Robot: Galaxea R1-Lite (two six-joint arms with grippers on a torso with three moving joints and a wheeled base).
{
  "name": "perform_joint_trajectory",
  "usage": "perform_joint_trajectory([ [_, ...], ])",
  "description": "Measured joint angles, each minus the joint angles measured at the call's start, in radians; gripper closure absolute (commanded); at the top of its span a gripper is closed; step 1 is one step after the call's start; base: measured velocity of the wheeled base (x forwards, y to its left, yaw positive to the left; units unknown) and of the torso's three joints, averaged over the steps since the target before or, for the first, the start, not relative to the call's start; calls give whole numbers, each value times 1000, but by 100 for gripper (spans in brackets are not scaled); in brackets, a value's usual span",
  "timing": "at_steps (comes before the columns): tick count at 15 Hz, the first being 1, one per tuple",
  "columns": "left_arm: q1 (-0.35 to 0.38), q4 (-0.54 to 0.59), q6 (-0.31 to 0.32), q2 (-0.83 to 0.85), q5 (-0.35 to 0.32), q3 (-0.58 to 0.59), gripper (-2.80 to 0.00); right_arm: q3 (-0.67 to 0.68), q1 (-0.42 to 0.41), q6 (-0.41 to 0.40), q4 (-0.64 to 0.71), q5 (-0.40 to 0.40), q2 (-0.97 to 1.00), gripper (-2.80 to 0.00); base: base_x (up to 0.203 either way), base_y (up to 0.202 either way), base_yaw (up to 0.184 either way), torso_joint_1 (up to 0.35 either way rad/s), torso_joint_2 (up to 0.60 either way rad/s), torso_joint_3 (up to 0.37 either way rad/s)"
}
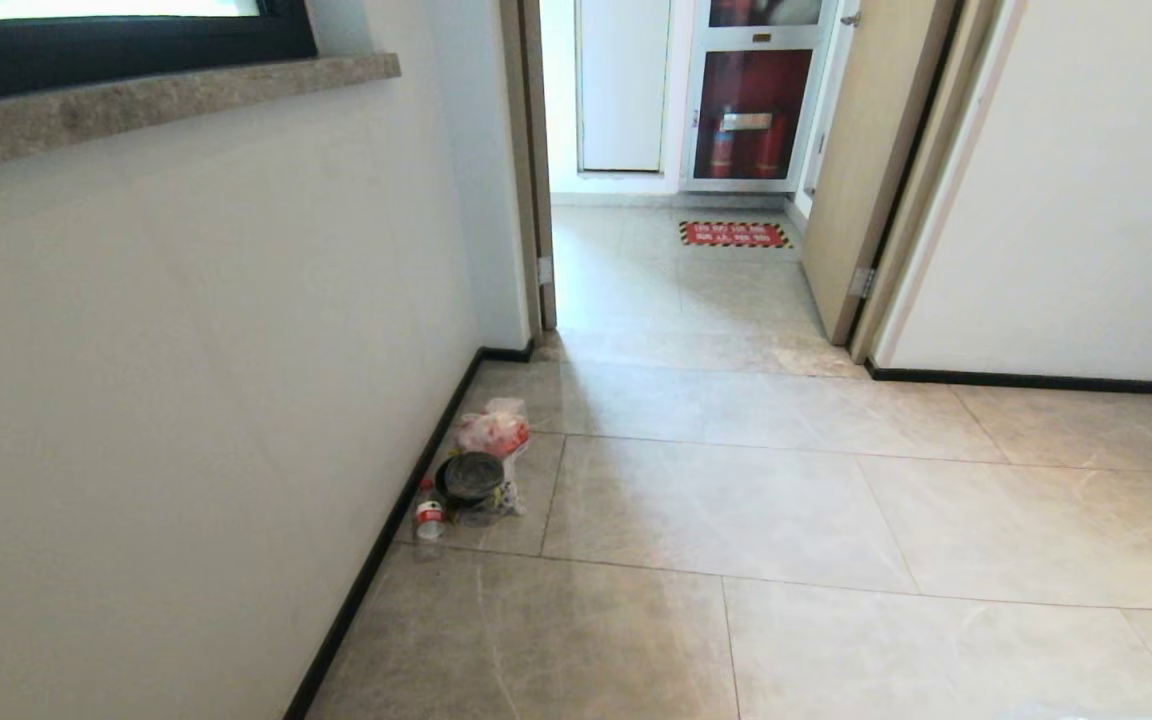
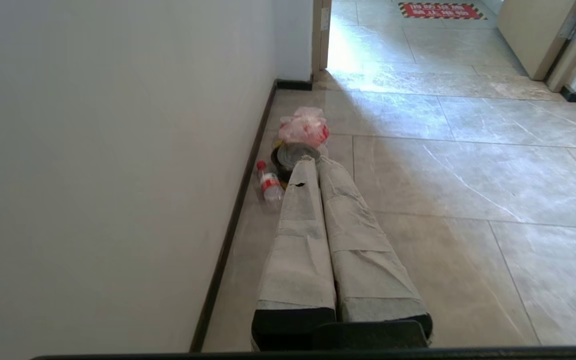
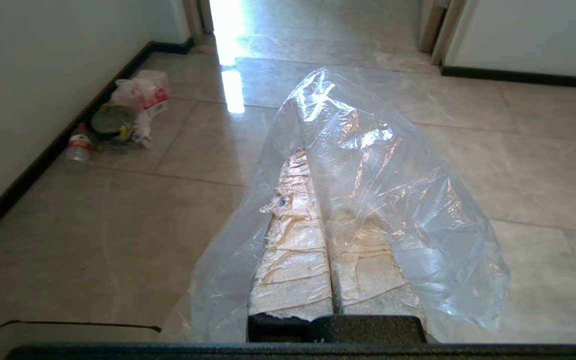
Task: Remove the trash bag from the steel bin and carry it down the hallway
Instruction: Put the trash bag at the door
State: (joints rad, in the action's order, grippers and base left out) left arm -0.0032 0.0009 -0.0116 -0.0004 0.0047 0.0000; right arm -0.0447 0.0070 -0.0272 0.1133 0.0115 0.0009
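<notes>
Right gripper (image 3: 318,150): fingers pressed together, clamped on the trash bag (image 3: 368,200). The clear plastic drapes over and around both fingers and hangs to either side of them, above the hallway (image 3: 468,150) floor tiles.

Left gripper (image 2: 313,162): fingers together, nothing between them, pointing level along the floor toward the pile of litter by the left wall (image 1: 186,350).

Landmark: that left wall with its dark baseboard (image 1: 386,530). Just beside it on the tiles lie a small plastic bottle (image 1: 429,518) with a red cap, a dark round container (image 1: 470,477) and a pinkish-red plastic bag (image 1: 493,432), all bunched together and touching.

Further along the wall stands an open doorway (image 1: 676,200). Beyond it a red floor mat (image 1: 734,234) lies before a cabinet with red contents (image 1: 751,110). Neither arm shows in the head view.
</notes>
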Motion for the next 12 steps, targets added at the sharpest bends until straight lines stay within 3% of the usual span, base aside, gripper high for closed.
perform_joint_trajectory([
  [12, 1, -2, 0, 0, -1, 0, 0, 0, 2, 0, 0, 0, 0, 0, 193, 0, 1, 3, 2, 4],
])
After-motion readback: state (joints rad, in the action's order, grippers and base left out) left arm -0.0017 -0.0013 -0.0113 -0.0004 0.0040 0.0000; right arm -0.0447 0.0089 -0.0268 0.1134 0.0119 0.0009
